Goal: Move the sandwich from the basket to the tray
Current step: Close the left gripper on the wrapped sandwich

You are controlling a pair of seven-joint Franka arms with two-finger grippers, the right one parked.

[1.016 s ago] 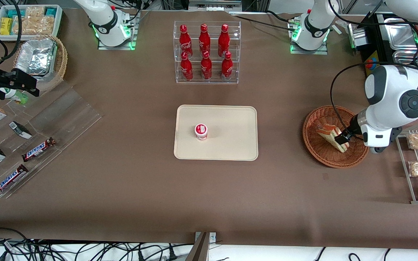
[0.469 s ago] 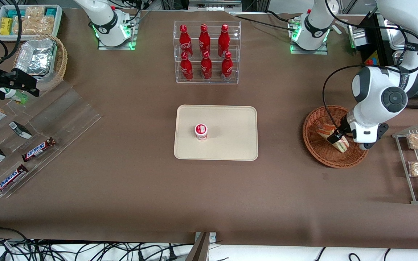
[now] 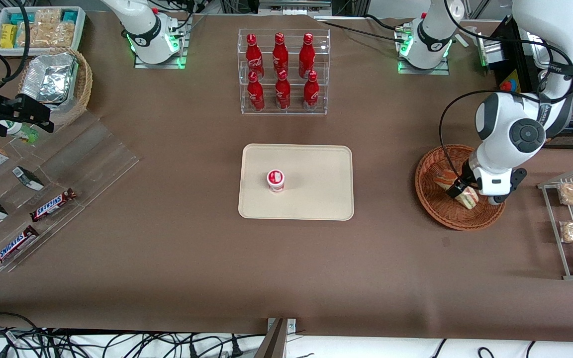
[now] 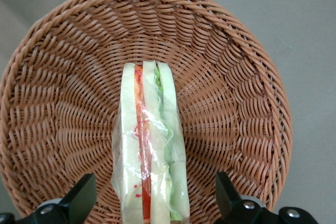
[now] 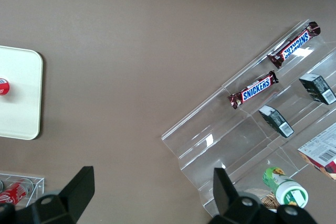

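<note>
Pick-up step: gripper [image 4: 151, 205] spread wide astride sandwich [image 4: 149, 156] in basket [image 4: 47, 103]. Next, judged: lower, close, carry to tray [image 3: 316, 164].

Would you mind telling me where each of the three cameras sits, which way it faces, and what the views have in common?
Front view: high above the table's near edge, looking down at both arms; the gripper is down in the basket at the sandwich.
Left wrist view: on the working arm, looking straight down; open fingers either side of the sandwich, not touching, inside the basket.
Right wrist view: on the parked arm, looking down at the table, with the tray at the edge; its own fingertips show.
Shared: sandwich and basket in front and left wrist; tray in front and right wrist.
</note>
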